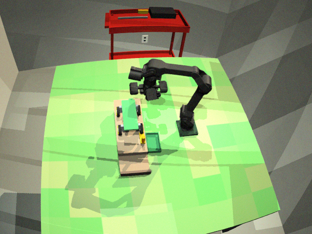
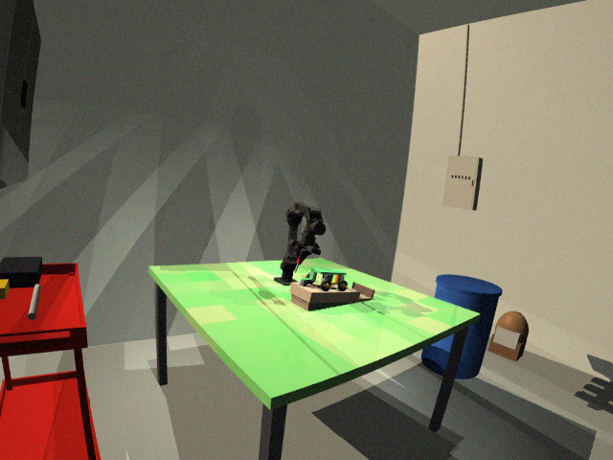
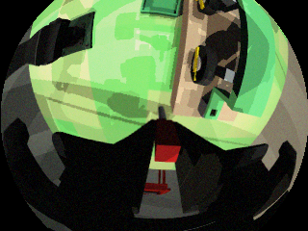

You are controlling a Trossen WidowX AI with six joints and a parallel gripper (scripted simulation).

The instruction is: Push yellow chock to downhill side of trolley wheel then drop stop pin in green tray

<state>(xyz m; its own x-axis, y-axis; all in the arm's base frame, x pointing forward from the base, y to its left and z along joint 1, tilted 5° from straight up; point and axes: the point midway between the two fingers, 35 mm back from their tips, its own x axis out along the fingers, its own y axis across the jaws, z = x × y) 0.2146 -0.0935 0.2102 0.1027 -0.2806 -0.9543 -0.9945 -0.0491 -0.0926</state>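
My gripper point(image 3: 164, 125) is shut on the stop pin point(image 3: 167, 153) point(image 2: 297, 264); its red head is between the fingers and its grey shaft sticks out. The gripper is above the table, beside the ramp's uphill end on the tray side, clear of the trolley. The green trolley point(image 1: 129, 114) point(image 2: 330, 271) point(image 3: 260, 63) stands on the wooden ramp point(image 1: 129, 147) point(image 2: 331, 297) point(image 3: 181, 96), with an empty hole in its uphill bracket. The yellow chock point(image 1: 143, 138) sits at the downhill side of the lower tray-side wheel and appears to touch it. The green tray point(image 1: 153, 142) point(image 3: 161, 9) is empty.
The arm's base point(image 1: 187, 126) stands right of the tray in the top view. The tray lies close along the ramp's side. The ramp has a raised lip point(image 1: 136, 172) at its downhill end. A red cart point(image 1: 148, 29) stands beyond the table's edge.
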